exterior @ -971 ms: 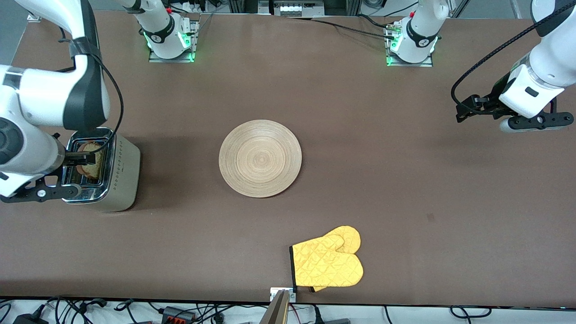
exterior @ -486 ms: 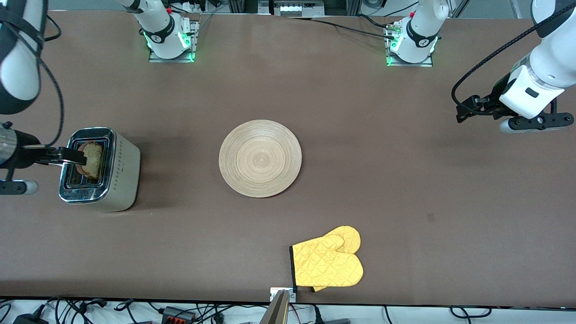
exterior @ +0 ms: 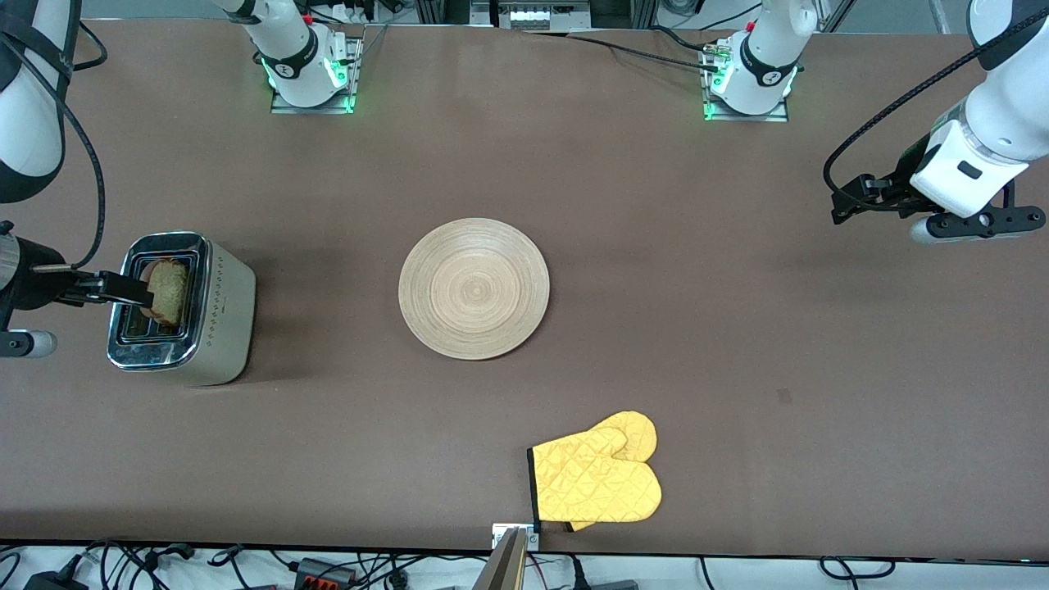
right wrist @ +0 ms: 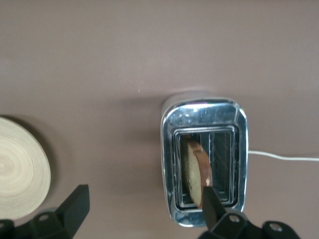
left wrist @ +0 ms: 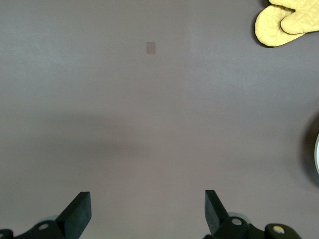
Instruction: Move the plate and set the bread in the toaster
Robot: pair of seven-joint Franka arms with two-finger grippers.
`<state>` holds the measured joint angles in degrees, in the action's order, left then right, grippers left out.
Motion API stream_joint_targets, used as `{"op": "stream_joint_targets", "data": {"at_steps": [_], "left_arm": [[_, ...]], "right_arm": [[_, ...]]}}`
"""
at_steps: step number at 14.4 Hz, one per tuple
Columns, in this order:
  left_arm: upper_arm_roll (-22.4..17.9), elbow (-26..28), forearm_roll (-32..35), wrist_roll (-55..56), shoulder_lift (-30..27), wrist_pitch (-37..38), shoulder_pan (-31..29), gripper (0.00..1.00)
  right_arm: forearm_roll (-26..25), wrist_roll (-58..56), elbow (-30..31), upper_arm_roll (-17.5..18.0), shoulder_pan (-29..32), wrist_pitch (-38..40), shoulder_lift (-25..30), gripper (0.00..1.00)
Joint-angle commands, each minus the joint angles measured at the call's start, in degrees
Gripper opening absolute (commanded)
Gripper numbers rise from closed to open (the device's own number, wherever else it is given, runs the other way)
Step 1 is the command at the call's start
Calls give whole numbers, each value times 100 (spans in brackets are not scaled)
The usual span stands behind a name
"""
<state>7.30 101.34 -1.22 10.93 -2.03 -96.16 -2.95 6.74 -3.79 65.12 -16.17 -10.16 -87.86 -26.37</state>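
Note:
The toaster stands at the right arm's end of the table. The bread stands on edge in one of its slots, with its crust showing above the chrome top. The round wooden plate lies bare at mid-table. My right gripper hangs open above the toaster, holding nothing, with one fingertip over the bread's end. My left gripper waits open and unladen over bare table at the left arm's end.
A yellow oven mitt lies near the table's front edge, nearer the camera than the plate. The toaster's white cord trails off toward the table's end. A small pale mark shows on the table surface.
My right arm has turned and shifted a little above the toaster, leaving the bread in the slot. The left arm, plate and mitt have not moved.

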Motion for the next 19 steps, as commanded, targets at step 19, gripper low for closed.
{"op": "stream_joint_targets", "data": {"at_steps": [19], "left_arm": [[-44, -70, -71, -21, 27, 71, -22, 100]], "right_arm": [[-683, 125, 3217, 1362, 1200, -1181, 2478, 100]]}}
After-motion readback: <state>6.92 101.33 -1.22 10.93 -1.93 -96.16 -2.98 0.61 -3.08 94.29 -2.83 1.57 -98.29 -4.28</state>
